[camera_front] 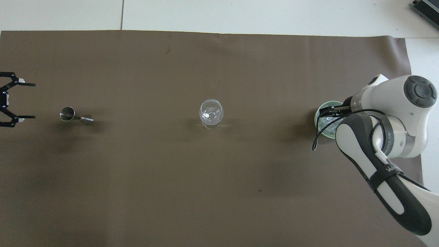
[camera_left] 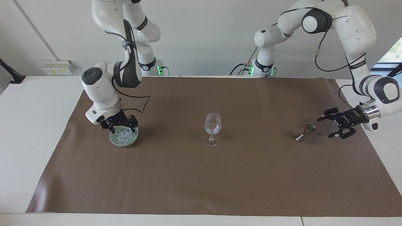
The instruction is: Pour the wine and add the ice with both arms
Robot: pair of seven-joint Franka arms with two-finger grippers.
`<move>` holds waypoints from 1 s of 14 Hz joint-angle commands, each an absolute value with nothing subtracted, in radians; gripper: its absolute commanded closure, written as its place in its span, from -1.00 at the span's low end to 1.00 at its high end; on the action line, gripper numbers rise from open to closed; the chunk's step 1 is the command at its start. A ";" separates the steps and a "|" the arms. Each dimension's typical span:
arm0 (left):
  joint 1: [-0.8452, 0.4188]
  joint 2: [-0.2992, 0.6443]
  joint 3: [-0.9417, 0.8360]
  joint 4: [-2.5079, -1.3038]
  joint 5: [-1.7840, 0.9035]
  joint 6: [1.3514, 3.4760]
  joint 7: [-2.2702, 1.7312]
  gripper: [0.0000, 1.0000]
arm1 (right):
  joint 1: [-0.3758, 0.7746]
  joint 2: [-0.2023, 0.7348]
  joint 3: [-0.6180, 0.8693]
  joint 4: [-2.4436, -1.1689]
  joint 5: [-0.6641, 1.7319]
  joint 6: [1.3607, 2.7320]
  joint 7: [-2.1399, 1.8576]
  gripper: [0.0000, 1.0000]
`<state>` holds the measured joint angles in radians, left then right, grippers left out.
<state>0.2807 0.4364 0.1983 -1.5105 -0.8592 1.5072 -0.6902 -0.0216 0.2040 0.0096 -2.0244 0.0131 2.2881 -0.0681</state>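
At the right arm's end of the surface, the right end effector (camera_left: 119, 126) points down over the green bowl (camera_left: 124, 142), its tips still above the ice (camera_left: 124, 135); they grip no cube yet. The left end effector (camera_left: 329, 126) slants downward, raised above the table, fingers apart, beside the jigger (camera_left: 305, 132). The glass (camera_left: 212, 128) stands upright between bowl and jigger.

One high camera faces the robots; another looks steeply down; both share the brown mat (camera_left: 201, 175).
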 commanded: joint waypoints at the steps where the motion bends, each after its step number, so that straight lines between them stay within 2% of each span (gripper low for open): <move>1: 0.213 0.390 0.216 -1.486 -0.772 1.558 -0.620 -1.00 | -0.043 0.189 0.015 -2.063 0.017 2.292 -0.104 -0.68; 5: 0.157 0.272 0.207 -1.489 -0.635 1.582 -0.600 -1.00 | -0.044 0.186 0.012 -2.071 -0.007 2.279 -0.104 -0.62; 7: 0.152 0.223 0.186 -1.488 -0.582 1.585 -0.562 -1.00 | -0.051 0.186 0.012 -2.072 -0.031 2.279 -0.104 -0.47; 14: 0.101 0.123 0.081 -1.491 -0.344 1.649 -0.341 -1.00 | -0.055 0.187 0.017 -2.071 -0.031 2.287 -0.074 -0.26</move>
